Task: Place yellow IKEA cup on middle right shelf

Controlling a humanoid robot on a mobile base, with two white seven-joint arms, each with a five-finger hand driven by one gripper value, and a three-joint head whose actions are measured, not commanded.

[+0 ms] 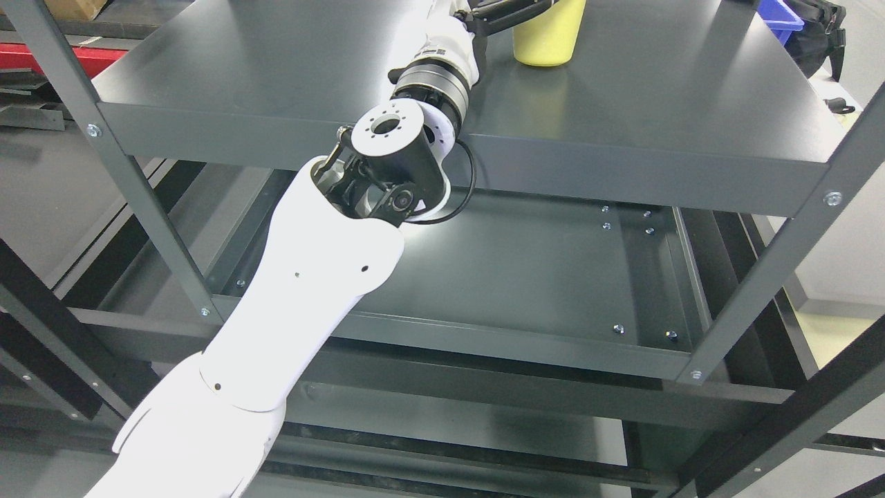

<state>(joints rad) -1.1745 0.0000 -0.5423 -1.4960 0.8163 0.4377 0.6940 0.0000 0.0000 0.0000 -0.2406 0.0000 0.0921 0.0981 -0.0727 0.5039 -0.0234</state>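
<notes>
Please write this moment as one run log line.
arm: left | left hand: at yellow cup | cup: upright on shelf | grasp: unclear
</notes>
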